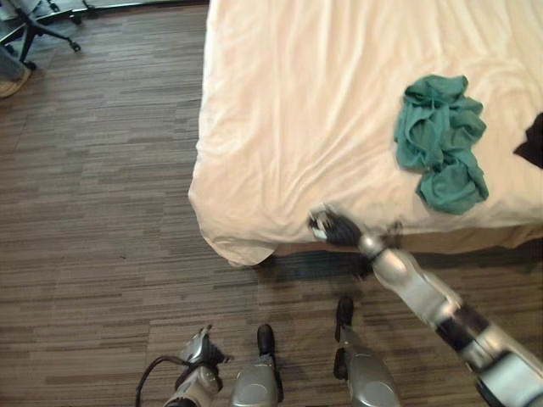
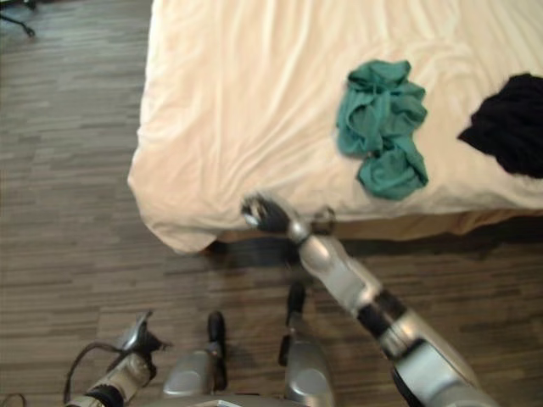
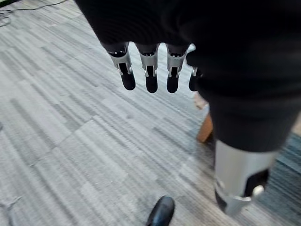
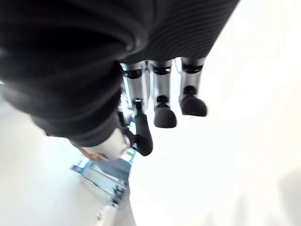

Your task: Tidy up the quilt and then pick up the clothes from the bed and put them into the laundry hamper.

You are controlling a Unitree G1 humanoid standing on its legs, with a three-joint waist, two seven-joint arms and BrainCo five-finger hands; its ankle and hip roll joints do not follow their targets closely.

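Note:
A cream quilt [image 1: 322, 110] covers the bed, its near corner hanging over the floor. On it, toward the right, lies a crumpled green garment [image 1: 439, 140], with a black garment [image 2: 509, 123] further right. My right hand [image 1: 333, 227] reaches in from the lower right to the quilt's front edge, left of the green garment. In its wrist view its fingers [image 4: 164, 106] are relaxed over the white quilt [image 4: 235, 165] and hold nothing. My left hand [image 1: 199, 349] hangs low over the floor at the lower left, and its fingers [image 3: 150, 73] are straight and empty.
Striped dark flooring [image 1: 102, 212] lies left of and in front of the bed. An office chair's base [image 1: 38, 30] stands at the far left corner. A wooden bed leg [image 3: 205, 128] shows under the bed's edge.

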